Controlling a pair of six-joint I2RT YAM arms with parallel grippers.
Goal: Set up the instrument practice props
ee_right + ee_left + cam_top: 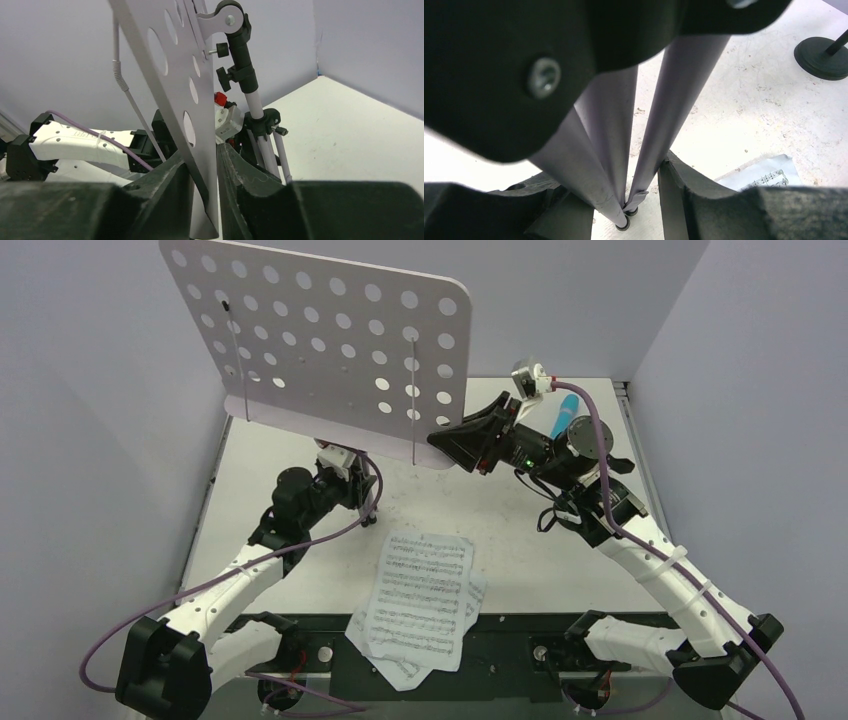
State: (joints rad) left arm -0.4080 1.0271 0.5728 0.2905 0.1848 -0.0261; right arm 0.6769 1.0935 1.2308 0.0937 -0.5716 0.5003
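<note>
The lilac music stand stands upright at the back left, its perforated desk (320, 330) tilted over the table. My left gripper (345, 475) is under the desk, shut around the stand's folded legs (609, 130); both fingers press on them (624, 185). My right gripper (445, 440) is opening around the desk's lower right corner (202, 170). White sheet-music pages (420, 595) lie loose at the near middle, also seen as a corner (764, 177). The turquoise microphone (563, 415) shows behind my right arm. The black mic stand's round base (821, 57) sits on the table; its clip is hidden.
Grey walls (100, 440) close in the white table (520, 530) on the left, back and right. A black strip (500, 640) with the arm bases runs along the near edge. Purple cables (600, 470) loop off both arms.
</note>
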